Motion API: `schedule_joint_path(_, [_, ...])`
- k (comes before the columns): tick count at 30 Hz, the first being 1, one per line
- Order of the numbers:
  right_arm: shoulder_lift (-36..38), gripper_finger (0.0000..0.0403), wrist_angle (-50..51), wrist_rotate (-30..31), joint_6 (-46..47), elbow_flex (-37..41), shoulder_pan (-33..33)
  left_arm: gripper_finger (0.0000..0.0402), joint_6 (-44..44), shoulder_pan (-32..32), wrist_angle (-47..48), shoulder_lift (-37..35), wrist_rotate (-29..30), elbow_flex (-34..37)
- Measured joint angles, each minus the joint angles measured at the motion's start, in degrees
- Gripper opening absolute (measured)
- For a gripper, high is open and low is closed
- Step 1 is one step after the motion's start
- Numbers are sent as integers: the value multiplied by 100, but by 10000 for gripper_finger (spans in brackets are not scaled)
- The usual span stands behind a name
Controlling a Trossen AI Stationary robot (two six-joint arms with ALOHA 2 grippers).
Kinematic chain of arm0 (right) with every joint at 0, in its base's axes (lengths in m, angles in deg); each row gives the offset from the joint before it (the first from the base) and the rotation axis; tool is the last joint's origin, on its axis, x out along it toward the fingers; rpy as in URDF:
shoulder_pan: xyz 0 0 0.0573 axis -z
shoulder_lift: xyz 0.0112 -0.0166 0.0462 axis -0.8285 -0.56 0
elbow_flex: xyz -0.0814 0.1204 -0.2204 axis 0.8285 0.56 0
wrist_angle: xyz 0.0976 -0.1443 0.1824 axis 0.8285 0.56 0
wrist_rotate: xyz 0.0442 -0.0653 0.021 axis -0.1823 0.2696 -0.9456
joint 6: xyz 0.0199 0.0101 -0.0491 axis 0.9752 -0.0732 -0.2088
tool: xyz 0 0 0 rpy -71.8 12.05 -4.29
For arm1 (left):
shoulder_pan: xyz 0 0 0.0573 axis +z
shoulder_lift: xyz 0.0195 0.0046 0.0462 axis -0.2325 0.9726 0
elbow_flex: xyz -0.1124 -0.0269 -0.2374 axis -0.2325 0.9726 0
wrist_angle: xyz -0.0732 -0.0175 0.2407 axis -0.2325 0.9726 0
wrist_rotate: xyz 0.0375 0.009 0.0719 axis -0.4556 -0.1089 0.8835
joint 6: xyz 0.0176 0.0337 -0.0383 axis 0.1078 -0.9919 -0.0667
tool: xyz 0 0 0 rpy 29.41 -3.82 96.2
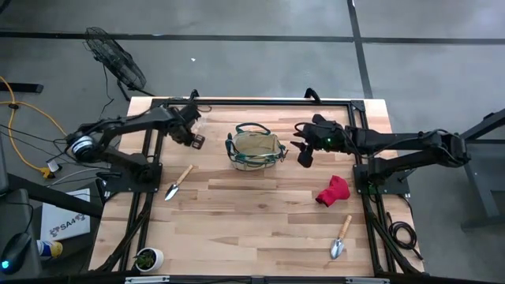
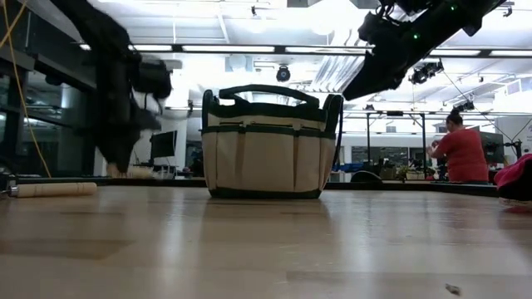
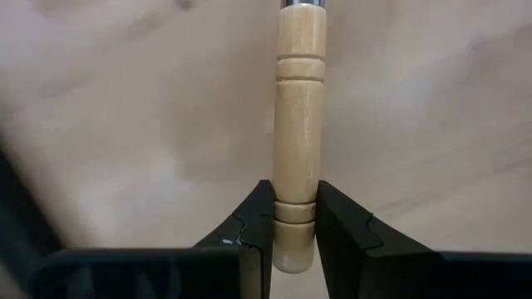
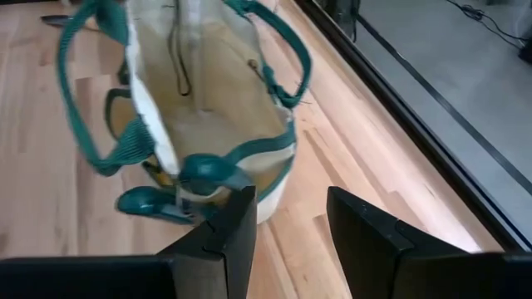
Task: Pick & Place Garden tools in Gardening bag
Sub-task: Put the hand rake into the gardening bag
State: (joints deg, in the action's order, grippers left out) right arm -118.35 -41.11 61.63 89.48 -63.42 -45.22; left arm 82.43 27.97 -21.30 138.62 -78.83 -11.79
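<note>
I note both arms matte black, jointed; the right end effector [image 4: 287,237] has flat angular black fingers [image 4: 370,237], green indicator light on its wrist.

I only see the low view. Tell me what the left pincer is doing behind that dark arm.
Observer: The left pincer has its fingers pressed on both sides of a wooden handle, near its end.
Operator: Report the right pincer.
Observer: The right pincer is open and empty, facing the gardening bag.
Operator: List what lies loose on the table.
Observer: One trowel left of the bag, a second trowel and a red glove on the right.
</note>
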Motion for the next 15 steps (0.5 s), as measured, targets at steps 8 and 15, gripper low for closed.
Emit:
schedule_joint_path(8, [24,140,0,4,-121,0,-363,56,436,-700,1910,-763,-214,-1356])
schedule_joint_path(15, [188,140,-189,47,-766,0,-978,56,1006,-1624,3059,-877,-795,-2810])
